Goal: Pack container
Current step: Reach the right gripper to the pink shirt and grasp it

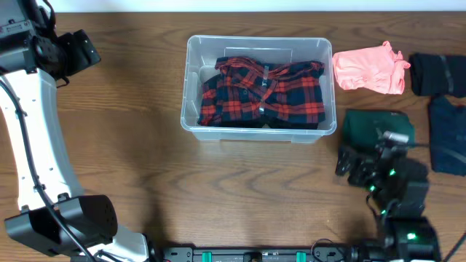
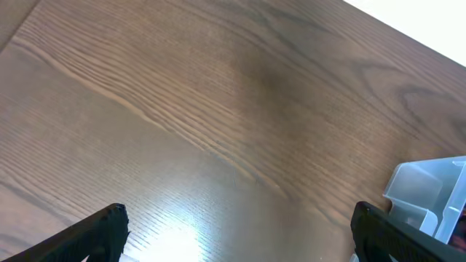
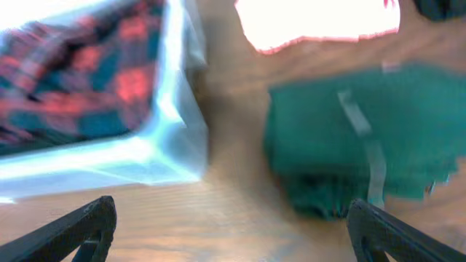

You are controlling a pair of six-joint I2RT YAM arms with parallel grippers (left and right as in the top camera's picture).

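The clear plastic container [image 1: 255, 39] stands at mid-table with a folded red-and-black plaid shirt [image 1: 262, 91] inside. My right gripper [image 1: 352, 164] hovers open just off the container's front right corner [image 3: 171, 145], beside a folded dark green garment [image 1: 378, 125]. In the right wrist view the green garment [image 3: 364, 138] lies ahead and to the right, and nothing is between the fingers [image 3: 81, 229]. My left gripper [image 1: 81, 49] is open at the far left over bare wood. The left wrist view catches only a corner of the container [image 2: 426, 191] at the right edge.
A pink garment [image 1: 370, 69] lies right of the container. A black garment [image 1: 438, 73] and a dark blue one [image 1: 448, 135] sit at the table's right edge. The left arm's white link [image 1: 33, 138] runs down the left side.
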